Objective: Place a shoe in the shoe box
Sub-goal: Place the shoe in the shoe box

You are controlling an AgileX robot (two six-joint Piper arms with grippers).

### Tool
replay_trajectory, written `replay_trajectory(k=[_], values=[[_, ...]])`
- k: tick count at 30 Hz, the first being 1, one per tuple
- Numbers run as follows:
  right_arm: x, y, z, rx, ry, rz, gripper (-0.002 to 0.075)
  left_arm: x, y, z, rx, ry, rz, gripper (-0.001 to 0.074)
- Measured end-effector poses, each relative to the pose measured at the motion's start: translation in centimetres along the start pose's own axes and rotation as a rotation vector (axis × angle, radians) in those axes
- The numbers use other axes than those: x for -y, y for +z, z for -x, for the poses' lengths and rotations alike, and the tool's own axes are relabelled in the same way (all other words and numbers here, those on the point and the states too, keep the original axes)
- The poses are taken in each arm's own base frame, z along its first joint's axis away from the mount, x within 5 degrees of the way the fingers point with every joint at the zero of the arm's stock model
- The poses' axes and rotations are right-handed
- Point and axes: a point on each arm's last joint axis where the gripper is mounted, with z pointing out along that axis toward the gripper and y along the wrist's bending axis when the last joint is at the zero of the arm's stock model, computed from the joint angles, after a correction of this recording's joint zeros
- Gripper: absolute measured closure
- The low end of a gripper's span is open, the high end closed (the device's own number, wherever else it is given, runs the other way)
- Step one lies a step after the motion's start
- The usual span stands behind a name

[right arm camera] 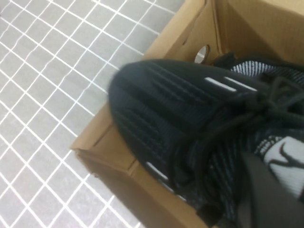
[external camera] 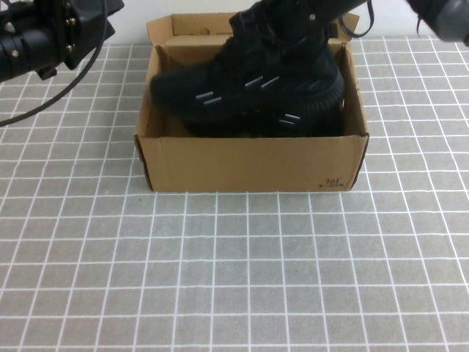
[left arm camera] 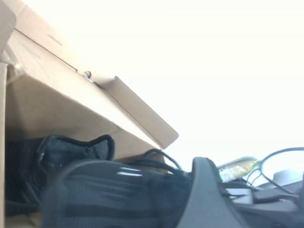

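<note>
Brown cardboard shoe box point(external camera: 249, 163) sits mid-table, lid flap up at the back, small dark print near front right corner. Black mesh shoe point(external camera: 245, 92) w/ white dashes on its side hangs in the box opening, toe twd robot's left, sole above the box floor, toe poking over the left wall. Right arm comes in from top right, right gripper point(external camera: 293, 26) down on the shoe's collar, clamped on it; fingers mostly hidden by the arm. Left gripper point(external camera: 91, 26) at top left, well apart from box, nothing in it, cable trailing. Grey gridded tablecloth point(external camera: 234, 279) underneath.
</note>
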Motion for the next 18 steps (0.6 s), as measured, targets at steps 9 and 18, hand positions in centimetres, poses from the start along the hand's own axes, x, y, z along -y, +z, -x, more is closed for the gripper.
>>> replay_trajectory(k=[9,18], values=[[1.5,2.6,-1.2,-0.068,0.067,-0.008,0.0732,0.4,0.0,-0.2,-0.028,0.004,-0.043,0.0396],[1.8,2.6,-1.8,-0.125,0.106,-0.047,0.0732,0.6,0.0,-0.3,-0.041,0.006,-0.06,0.0397]])
